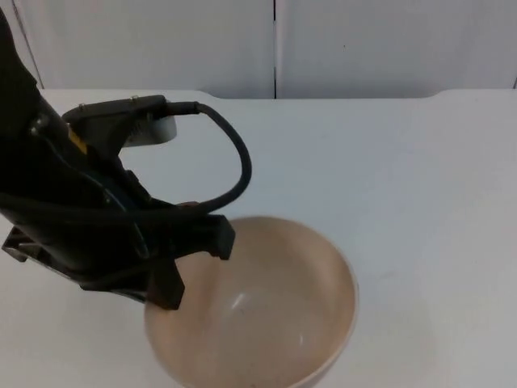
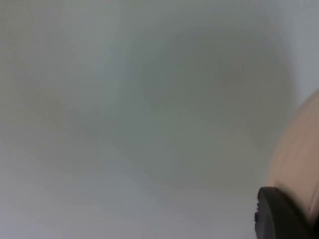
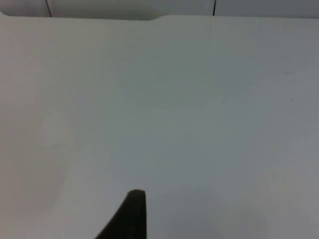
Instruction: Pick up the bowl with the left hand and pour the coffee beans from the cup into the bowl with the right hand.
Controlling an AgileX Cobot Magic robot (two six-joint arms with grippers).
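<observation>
A large beige bowl hangs close under the top camera, held off the white table. My left gripper is shut on its left rim, and the black fingers clamp the edge. The inside of the bowl looks bare apart from small glints. In the left wrist view the bowl's beige wall sits beside a black fingertip. A pale grey wrist camera sits on the left arm at the back left. One black fingertip of my right gripper hovers over bare table.
The white table runs back to the grey partition wall. The left arm covers the table's left side. In the right wrist view the table's far edge meets the wall.
</observation>
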